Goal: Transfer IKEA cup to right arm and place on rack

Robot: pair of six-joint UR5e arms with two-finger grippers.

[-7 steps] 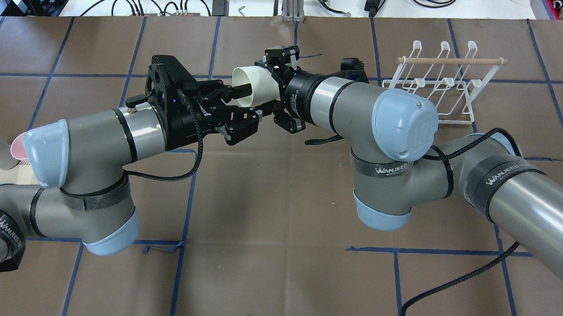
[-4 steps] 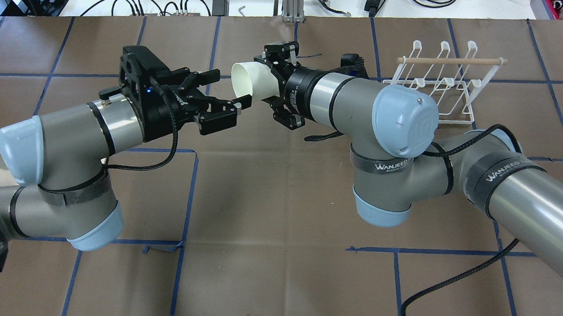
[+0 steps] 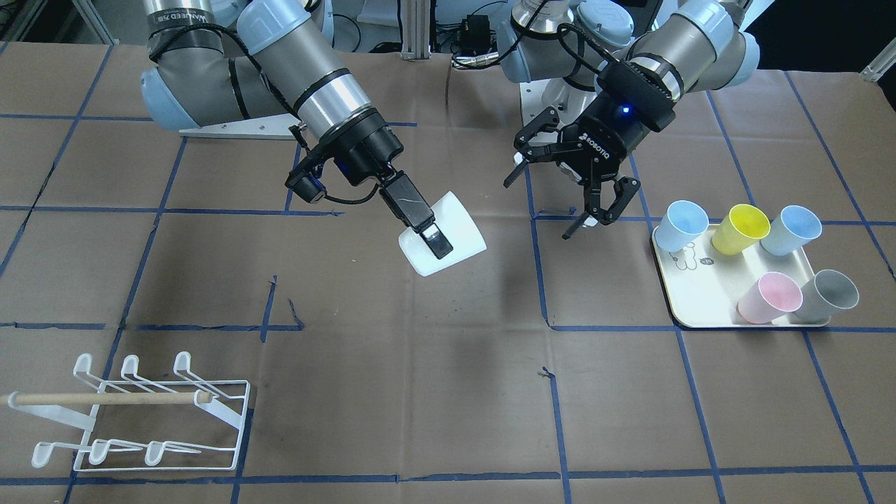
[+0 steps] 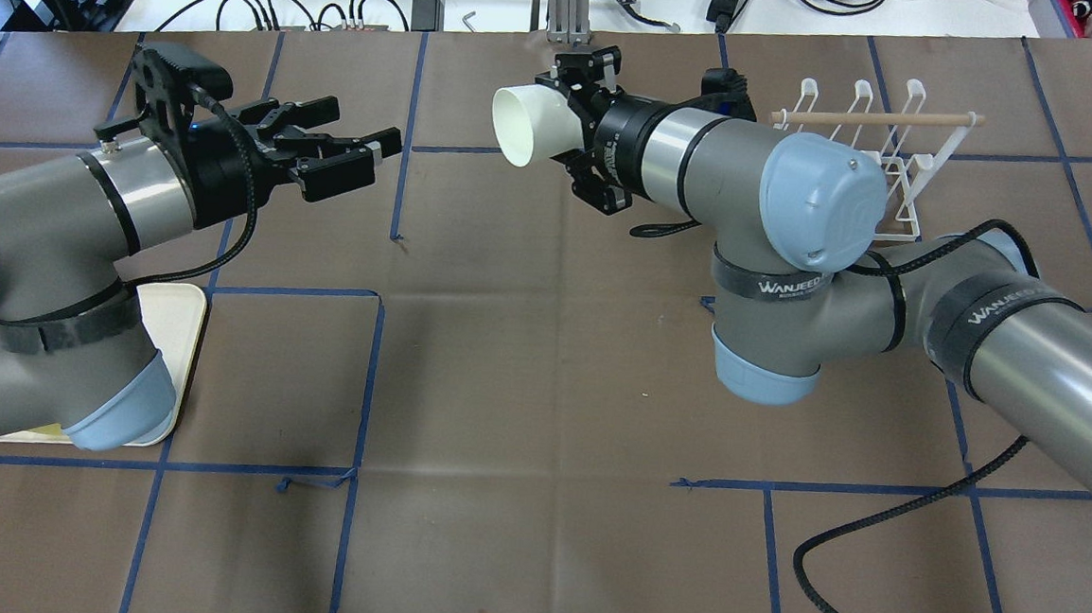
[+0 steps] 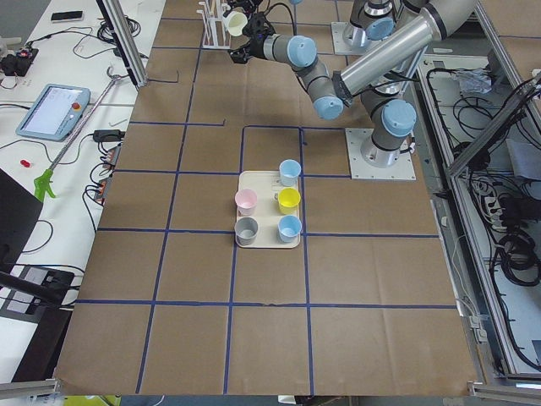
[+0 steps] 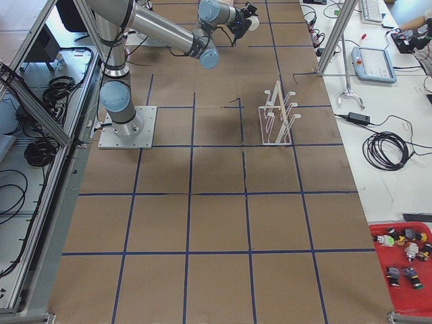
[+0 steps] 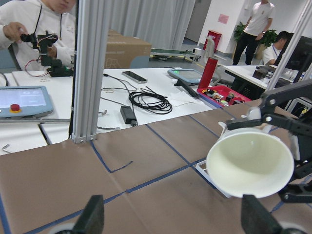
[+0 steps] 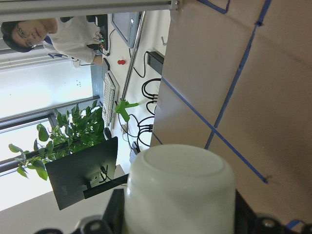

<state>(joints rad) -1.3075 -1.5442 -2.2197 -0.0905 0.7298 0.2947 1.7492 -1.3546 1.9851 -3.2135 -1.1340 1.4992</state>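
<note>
Left fingers [image 4: 338,172] drawn back, spread empty, right fingers [image 3: 413,206] clamping smooth white tapered cup [image 3: 458,231]

Brightly and evenly lit from overhead, crisp throughout the fixed views. Only faint, soft-edged shadows on the brown paper-covered table [image 4: 542,363]. Washed out to white at the large window [image 8: 44,87] in the right wrist view, and slightly soft on the close white plastic cup [image 8: 178,190]. Mild wide-angle stretch toward the edges of both wrist views.

White desks [image 7: 156,85], leafy plant [image 8: 63,131], perhaps curtained wall [image 7: 146,22]
</note>
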